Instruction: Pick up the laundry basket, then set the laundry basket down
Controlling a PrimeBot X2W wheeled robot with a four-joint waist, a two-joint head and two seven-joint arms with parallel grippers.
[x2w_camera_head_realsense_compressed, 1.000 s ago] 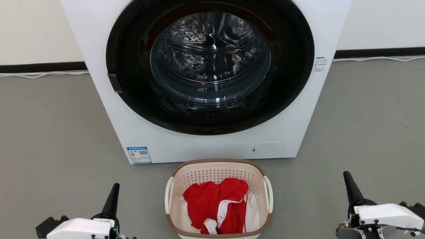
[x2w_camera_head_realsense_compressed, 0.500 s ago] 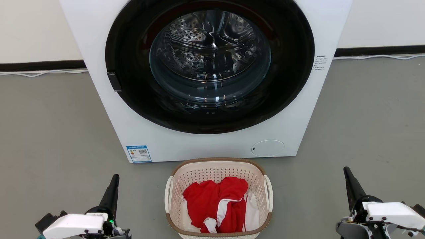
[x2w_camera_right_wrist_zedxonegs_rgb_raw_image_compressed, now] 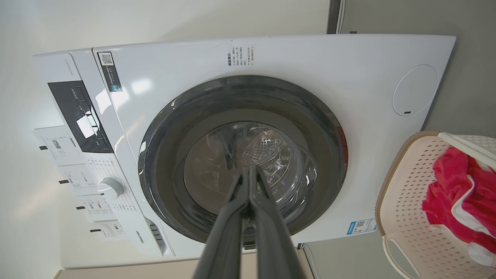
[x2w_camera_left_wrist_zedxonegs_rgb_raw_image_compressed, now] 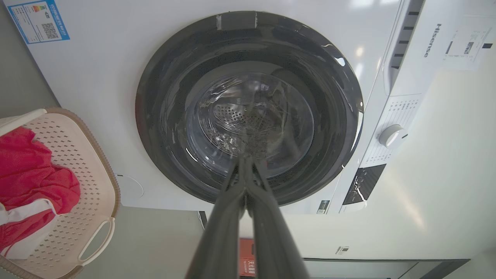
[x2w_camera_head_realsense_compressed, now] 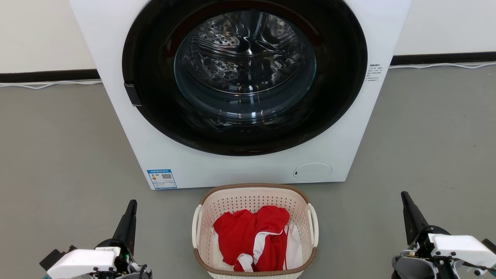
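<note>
Flanking laundry basket [x2w_camera_head_realsense_compressed: 252, 201], lower centre, likely for its handles [x2w_camera_head_realsense_compressed: 196, 228]: left end effector [x2w_camera_head_realsense_compressed: 132, 204], right end effector [x2w_camera_head_realsense_compressed: 404, 194], fingers together, empty.

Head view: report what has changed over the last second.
Both grippers edged up the view, toward the washer: the left gripper more, the right gripper less. Both are shut and hold nothing. The laundry basket with its red garment stands untouched on the floor before the washer; the slight shift of the whole picture is the camera's.
</note>
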